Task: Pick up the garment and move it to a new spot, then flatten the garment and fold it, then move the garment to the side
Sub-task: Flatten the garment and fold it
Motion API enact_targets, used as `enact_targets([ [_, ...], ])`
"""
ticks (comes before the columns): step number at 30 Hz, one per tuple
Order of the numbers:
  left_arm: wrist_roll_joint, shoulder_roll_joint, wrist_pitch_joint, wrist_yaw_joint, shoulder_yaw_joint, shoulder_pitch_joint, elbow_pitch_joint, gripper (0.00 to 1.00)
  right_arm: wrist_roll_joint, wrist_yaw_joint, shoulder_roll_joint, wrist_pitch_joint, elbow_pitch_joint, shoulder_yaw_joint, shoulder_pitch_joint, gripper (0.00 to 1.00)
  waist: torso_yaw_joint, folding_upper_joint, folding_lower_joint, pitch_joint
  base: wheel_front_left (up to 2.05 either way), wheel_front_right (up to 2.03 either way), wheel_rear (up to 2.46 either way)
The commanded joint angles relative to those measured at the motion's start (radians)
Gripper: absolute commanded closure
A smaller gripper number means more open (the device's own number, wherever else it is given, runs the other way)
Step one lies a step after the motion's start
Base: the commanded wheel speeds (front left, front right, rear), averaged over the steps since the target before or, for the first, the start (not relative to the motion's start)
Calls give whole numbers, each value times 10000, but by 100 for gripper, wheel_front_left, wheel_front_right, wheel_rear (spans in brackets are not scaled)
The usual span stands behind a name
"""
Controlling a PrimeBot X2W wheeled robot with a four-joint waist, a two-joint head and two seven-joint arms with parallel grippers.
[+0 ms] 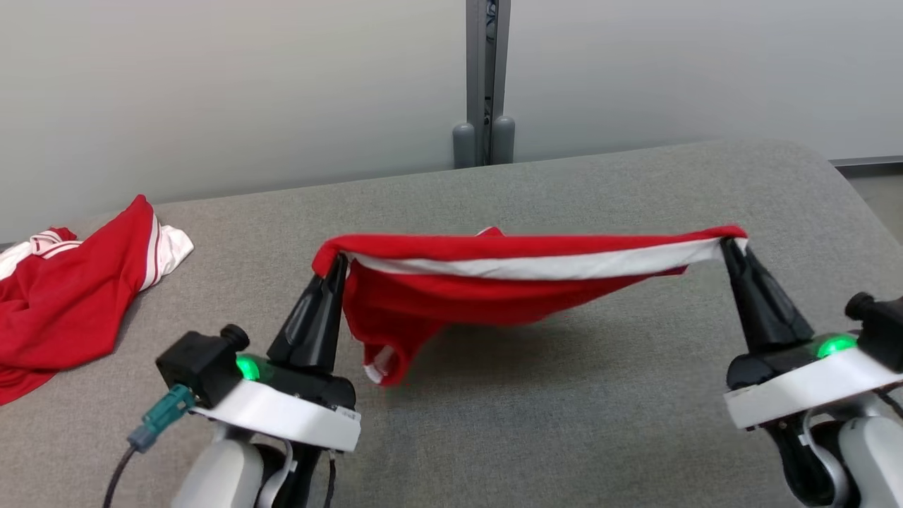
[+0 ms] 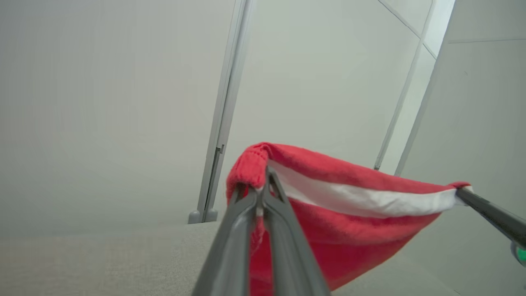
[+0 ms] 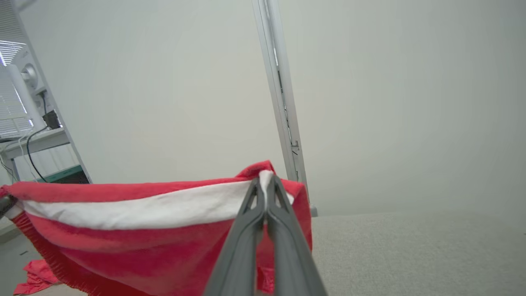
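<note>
- Head view: the garment (image 1: 494, 296) hangs stretched above the grey table (image 1: 600, 423).
- Left gripper (image 1: 341, 261) and right gripper (image 1: 726, 244) each clench one end of its top edge.
- The pickup looks done; laying down, flattening, folding and moving aside remain.

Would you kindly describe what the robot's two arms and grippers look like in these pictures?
The left gripper and right gripper match: long, tapering black jaws on a black base with a glowing green light, a white wrist band, then a pale grey forearm. The left wrist carries a black camera block with a teal connector and dark cable.
</note>
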Motion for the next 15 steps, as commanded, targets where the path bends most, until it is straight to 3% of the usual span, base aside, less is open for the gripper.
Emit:
enact_targets([
  [1, -150, 198, 290, -55, 59, -360, -571, 100, 232, 2, -129, 262, -768, -331, 183, 100, -42, -1, 0, -94, 0, 0, 0],
  [9, -489, 993, 1962, -143, -98, -1882, -2163, 100, 728, 2, -209, 1362, -2917, -1221, -181, 100, -109, -1, 0, 14, 0, 0, 0],
  [15, -928, 1608, 3509, -202, -360, -4052, -1629, 100, 777, 2, -33, 2086, -2810, -1383, -1721, 100, -301, -1, 0, 747, 0, 0, 0],
])
